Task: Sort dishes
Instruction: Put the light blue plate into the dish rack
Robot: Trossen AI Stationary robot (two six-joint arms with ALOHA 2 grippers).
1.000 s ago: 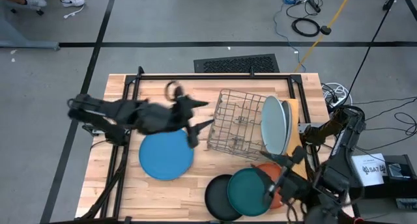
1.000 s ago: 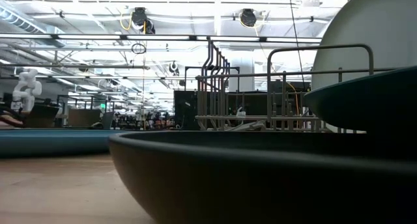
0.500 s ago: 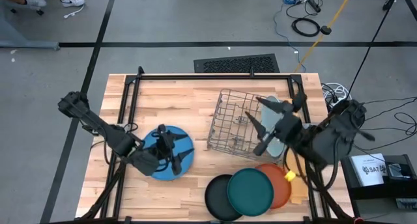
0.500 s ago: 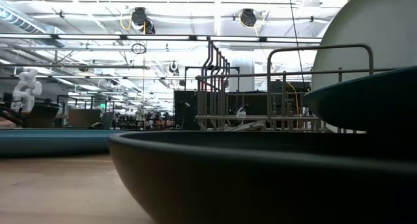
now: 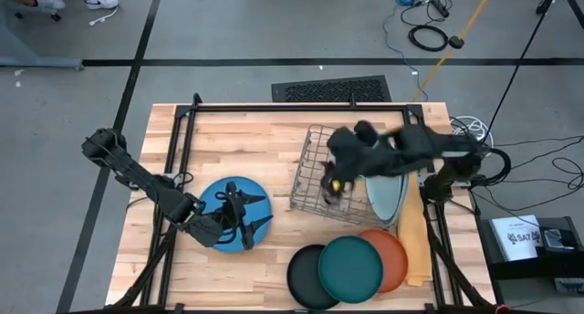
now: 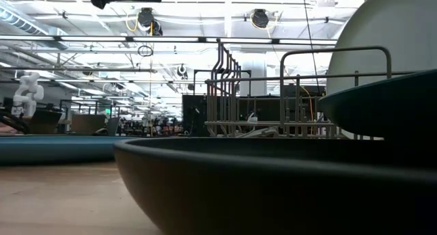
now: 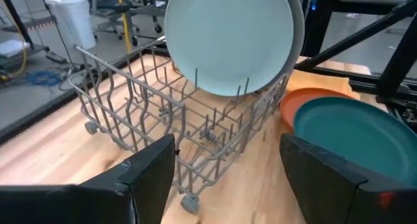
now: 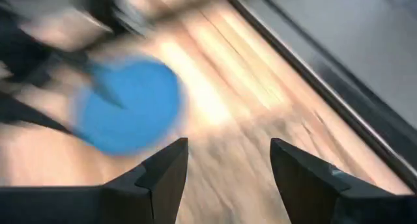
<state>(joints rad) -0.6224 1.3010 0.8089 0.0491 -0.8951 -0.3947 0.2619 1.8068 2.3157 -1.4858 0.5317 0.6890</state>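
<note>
The medium blue plate (image 5: 214, 200) lies flat at the left of the table. My left gripper (image 5: 258, 214) hangs open, well above its right part, fingers toward the rack. The pale blue plate (image 7: 228, 38) and the grey plate (image 7: 300, 28) stand on edge in the wire rack (image 5: 319, 168), leaning at its right end. The black plate (image 5: 306, 277), dark teal plate (image 5: 351, 268) and orange plate (image 5: 397, 255) lie overlapping near the front right. My right gripper (image 5: 330, 182) is open above the rack, blurred; the right wrist view shows the blue plate (image 8: 130, 103) beyond its fingers.
A black frame (image 5: 274, 109) runs along the table's far and left sides. A yellow-tan cloth (image 5: 415, 250) lies at the right edge, by the orange plate. Bare wood lies between the blue plate and the rack and along the far side.
My left gripper has dropped and drawn back toward the table's near left, from beside the rack to well above the blue plate. My right gripper has swung from the near right corner, toward the far side and left, to over the rack, turning as it went.
</note>
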